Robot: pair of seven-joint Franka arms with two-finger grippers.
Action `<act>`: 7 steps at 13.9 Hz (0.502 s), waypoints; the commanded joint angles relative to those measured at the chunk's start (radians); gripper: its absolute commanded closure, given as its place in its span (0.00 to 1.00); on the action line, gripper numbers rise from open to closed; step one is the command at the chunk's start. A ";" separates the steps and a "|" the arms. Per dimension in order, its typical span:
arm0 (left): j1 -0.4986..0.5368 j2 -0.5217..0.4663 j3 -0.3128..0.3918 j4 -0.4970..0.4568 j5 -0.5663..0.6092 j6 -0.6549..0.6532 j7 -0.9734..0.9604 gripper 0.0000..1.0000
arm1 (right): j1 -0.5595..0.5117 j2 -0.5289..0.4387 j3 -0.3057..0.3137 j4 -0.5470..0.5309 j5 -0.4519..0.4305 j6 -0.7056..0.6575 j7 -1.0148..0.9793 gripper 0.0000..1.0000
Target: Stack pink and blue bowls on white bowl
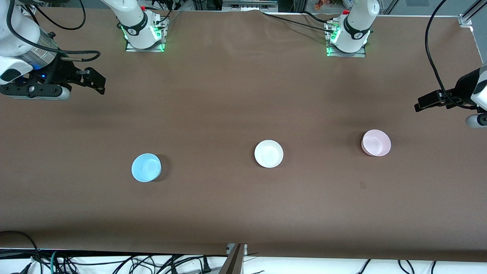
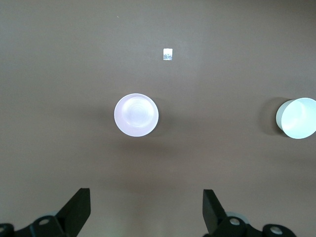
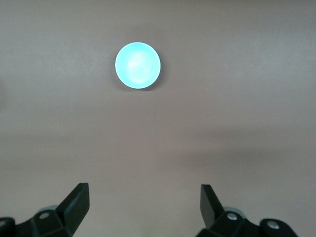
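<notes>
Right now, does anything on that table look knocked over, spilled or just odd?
Nothing stands out. The blue bowl, white bowl and pink bowl all sit upright and apart on the brown table, unstacked. The only stray thing is a small pale scrap lying near the pink bowl.

A camera on the left arm's wrist looks straight down at a plain brown bench (image 2: 59, 74). Two dark fingers (image 2: 79, 210) of the left end effector (image 2: 146, 212) frame the lower edge, spread wide apart with bare bench showing between them; they grip nothing. Directly ahead of that gap sits the pink bowl (image 2: 136, 114), round, shallow and glossy, upright with its hollow facing up and a soft shadow along one side. Well apart from it, partly cut off at the picture's edge, sits the white bowl (image 2: 296, 118), also upright. A small pale rectangular patch (image 2: 168, 54), perhaps tape, lies flat on the bench near the pink bowl.
</notes>
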State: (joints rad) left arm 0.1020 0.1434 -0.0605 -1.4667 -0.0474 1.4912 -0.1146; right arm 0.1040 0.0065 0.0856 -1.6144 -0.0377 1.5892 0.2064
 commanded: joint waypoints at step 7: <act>0.034 0.010 -0.004 -0.023 -0.012 0.003 0.024 0.00 | -0.007 -0.003 0.002 -0.006 0.032 0.045 -0.021 0.01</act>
State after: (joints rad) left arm 0.1089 0.1461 -0.0602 -1.4730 -0.0474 1.4912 -0.1131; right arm 0.1040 0.0067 0.0856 -1.6144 -0.0269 1.6166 0.2042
